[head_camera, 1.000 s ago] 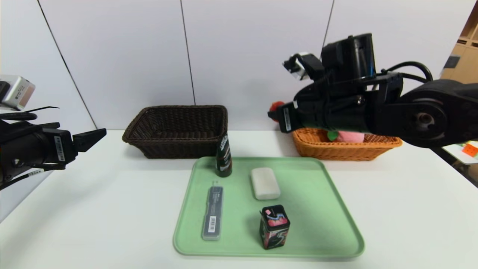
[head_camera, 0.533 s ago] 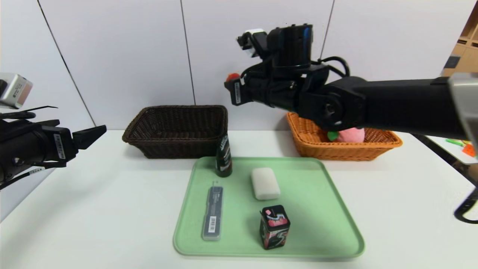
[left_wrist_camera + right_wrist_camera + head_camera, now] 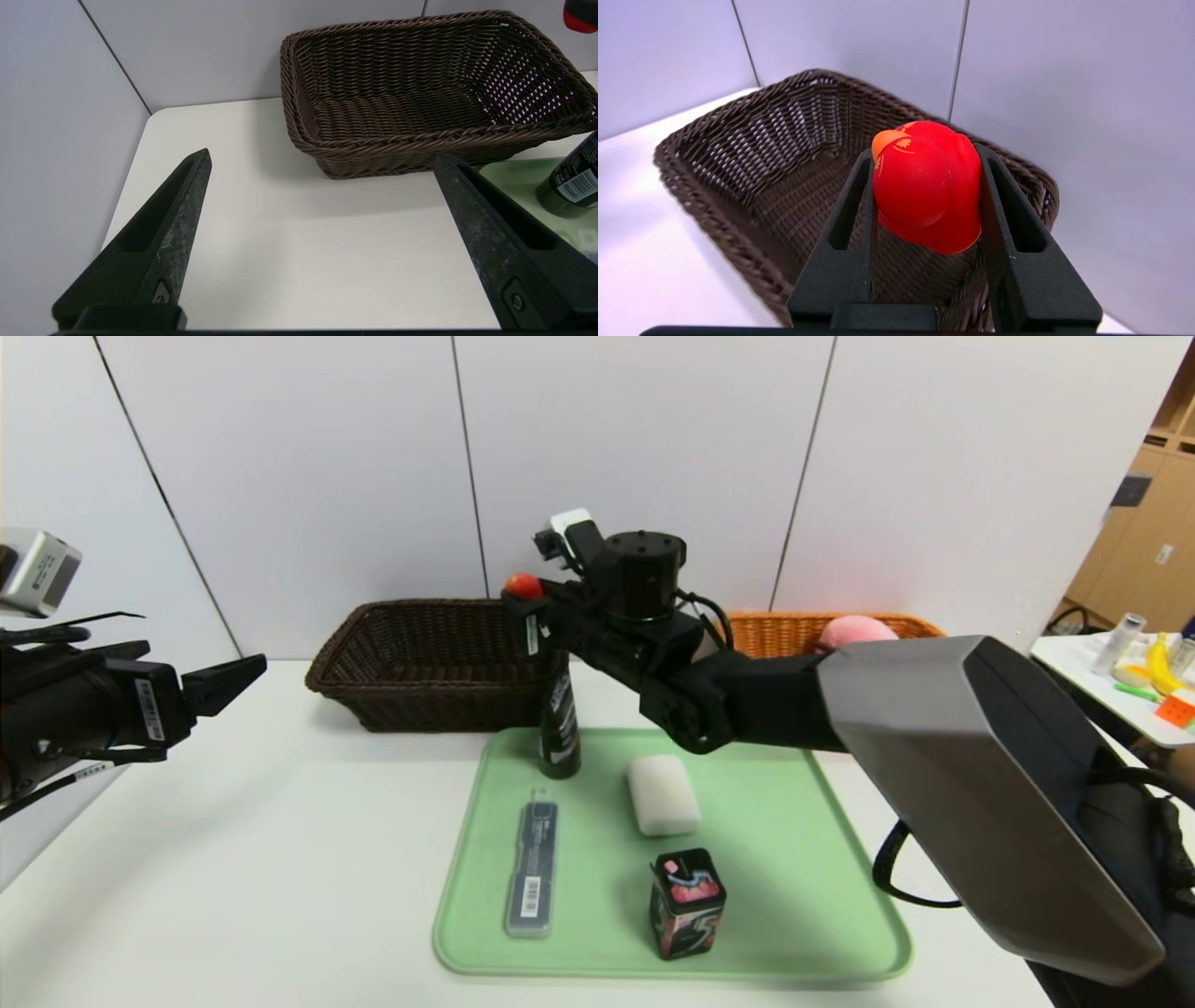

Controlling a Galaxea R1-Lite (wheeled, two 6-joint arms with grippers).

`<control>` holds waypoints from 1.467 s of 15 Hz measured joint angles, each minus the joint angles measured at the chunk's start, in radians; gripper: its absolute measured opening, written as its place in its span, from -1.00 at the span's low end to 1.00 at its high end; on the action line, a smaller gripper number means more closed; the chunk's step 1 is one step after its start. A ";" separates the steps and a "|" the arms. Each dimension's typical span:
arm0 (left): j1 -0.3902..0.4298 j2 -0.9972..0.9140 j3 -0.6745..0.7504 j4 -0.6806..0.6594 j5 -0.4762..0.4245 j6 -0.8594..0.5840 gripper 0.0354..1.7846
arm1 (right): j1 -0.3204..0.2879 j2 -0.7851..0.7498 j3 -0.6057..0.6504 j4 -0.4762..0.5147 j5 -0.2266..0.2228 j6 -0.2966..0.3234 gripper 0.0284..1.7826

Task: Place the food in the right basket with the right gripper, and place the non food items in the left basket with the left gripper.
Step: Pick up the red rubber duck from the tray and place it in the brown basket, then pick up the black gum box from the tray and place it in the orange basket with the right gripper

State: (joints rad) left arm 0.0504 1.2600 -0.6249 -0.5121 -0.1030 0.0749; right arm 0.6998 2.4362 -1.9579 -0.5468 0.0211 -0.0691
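Your right claw [image 3: 927, 196] is clamped on a red toy [image 3: 927, 186] and hangs over the near right corner of the dark brown basket [image 3: 439, 658], the one on the robot's left. That fits the task: the right arm has brought it over from the orange basket [image 3: 775, 630], where a pink item [image 3: 854, 630] still lies. Judge what the toy is before you let go. It looks more like a rubber figure than food, so if it belongs in the dark basket, bring it well inside the rim, lower it close to the weave, then part the fingers. It is glossy, rounded and red with a small orange patch on top, gripped on both flanks. Your left claw [image 3: 322, 233] waits spread wide and empty above the worktop [image 3: 280, 859], left of the green tray [image 3: 794, 859].
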 joint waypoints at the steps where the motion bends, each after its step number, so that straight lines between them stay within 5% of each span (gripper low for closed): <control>1: 0.000 0.000 0.001 -0.006 -0.001 0.000 0.89 | 0.000 0.013 0.000 -0.010 0.003 -0.001 -0.31; 5: 0.000 0.002 0.006 -0.030 -0.002 -0.003 0.89 | -0.001 0.035 -0.001 -0.008 0.010 0.000 -0.32; 10: 0.000 0.003 0.007 -0.031 -0.002 -0.002 0.89 | -0.006 0.040 0.000 -0.019 0.011 -0.002 0.27; 17: 0.000 0.003 0.005 -0.030 -0.001 -0.002 0.89 | -0.063 -0.030 0.001 -0.008 -0.003 -0.004 0.65; 22: 0.000 0.006 0.005 -0.030 -0.001 -0.003 0.89 | -0.170 -0.241 0.088 0.221 -0.093 0.010 0.78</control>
State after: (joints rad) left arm 0.0500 1.2655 -0.6196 -0.5426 -0.1043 0.0721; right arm 0.5300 2.1951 -1.8698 -0.3260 -0.0721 -0.0589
